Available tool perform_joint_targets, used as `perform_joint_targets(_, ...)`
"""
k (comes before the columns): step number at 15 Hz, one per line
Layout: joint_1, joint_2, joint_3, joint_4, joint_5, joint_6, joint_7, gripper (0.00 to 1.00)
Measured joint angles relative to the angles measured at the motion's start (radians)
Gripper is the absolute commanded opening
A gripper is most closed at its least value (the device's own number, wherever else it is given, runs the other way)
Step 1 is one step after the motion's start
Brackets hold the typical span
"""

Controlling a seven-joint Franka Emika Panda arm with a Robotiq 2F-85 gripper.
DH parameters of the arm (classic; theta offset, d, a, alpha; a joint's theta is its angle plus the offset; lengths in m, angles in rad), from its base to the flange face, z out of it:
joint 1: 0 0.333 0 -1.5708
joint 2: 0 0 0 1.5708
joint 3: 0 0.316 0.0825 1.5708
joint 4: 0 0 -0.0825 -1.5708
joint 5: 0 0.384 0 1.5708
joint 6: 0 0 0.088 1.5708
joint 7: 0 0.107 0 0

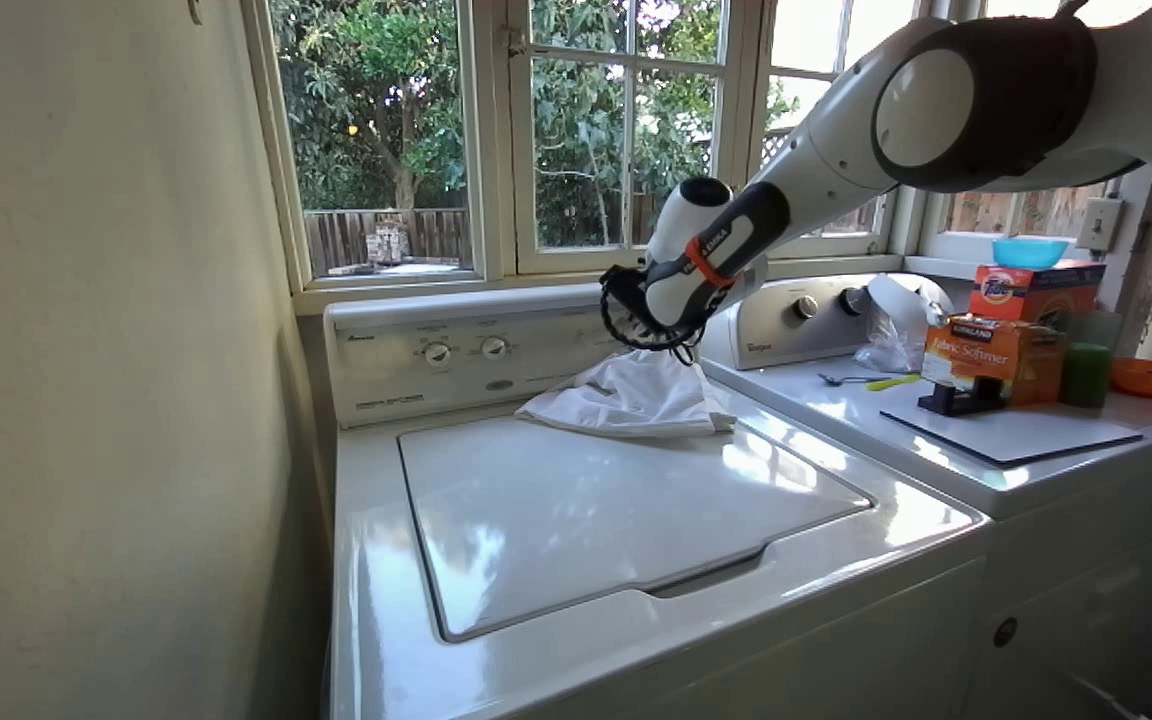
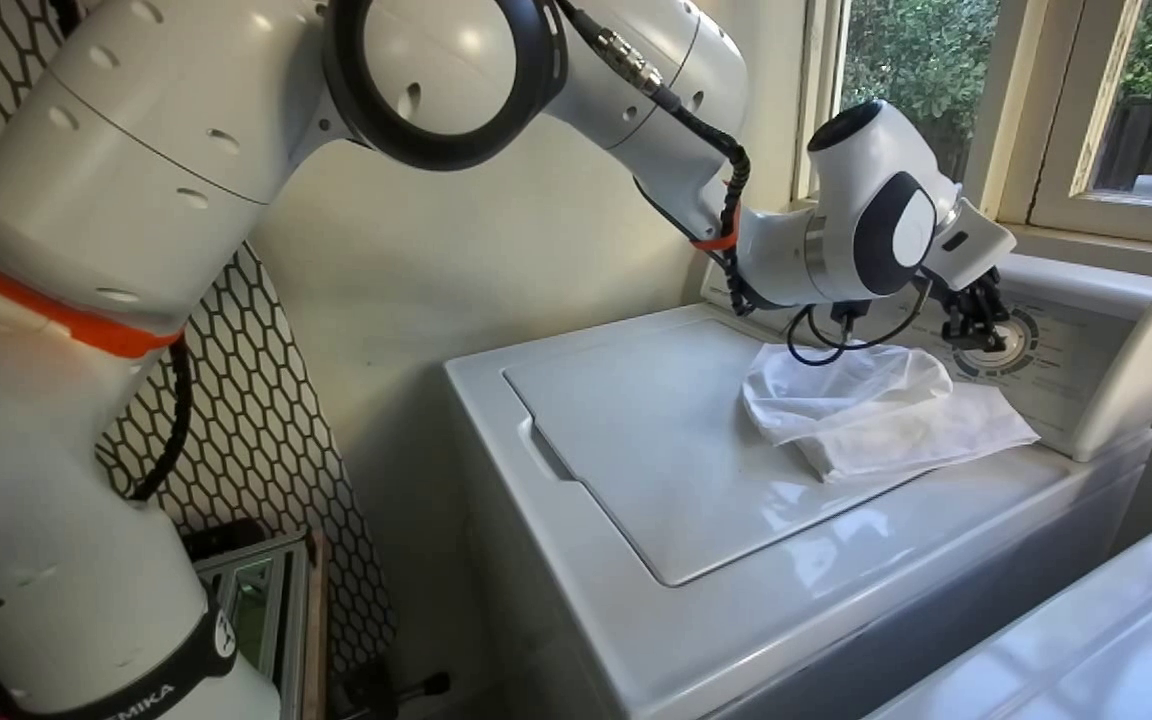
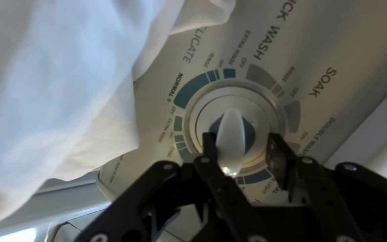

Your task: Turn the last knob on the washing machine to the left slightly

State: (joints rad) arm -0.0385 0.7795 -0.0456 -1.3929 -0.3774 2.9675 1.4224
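The white washing machine (image 1: 576, 500) shows in both exterior views, with its lid down. On its raised panel the last knob (image 3: 230, 141), a round dial with a pale upright grip ridge, fills the middle of the wrist view; the knob (image 2: 1012, 343) is partly covered by my fingers in an exterior view. My gripper (image 3: 242, 139) straddles the ridge with its jaws partly apart. The left finger (image 3: 209, 144) lies right beside the ridge, and contact cannot be told. A clear gap separates the right finger (image 3: 277, 154) from it. Elsewhere the arm hides this knob.
A crumpled white cloth (image 2: 866, 410) lies on the lid's rear, reaching close to the dial (image 3: 62, 101). Two smaller knobs (image 1: 466, 350) sit along the panel. Beside the machine another white appliance (image 1: 786, 320) carries boxes (image 1: 996, 350), a board (image 1: 1016, 432) and bowls. Windows rise behind.
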Motion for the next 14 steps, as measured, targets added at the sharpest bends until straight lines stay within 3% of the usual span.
perform_joint_targets(2,0.007,0.001,-0.003,0.009,0.030,-0.022,-0.040,0.17)
perform_joint_targets(7,0.015,0.003,-0.002,0.010,0.211,-0.026,-0.329,0.17)
perform_joint_targets(14,-0.003,0.003,0.032,0.010,0.352,-0.026,-0.731,0.17)
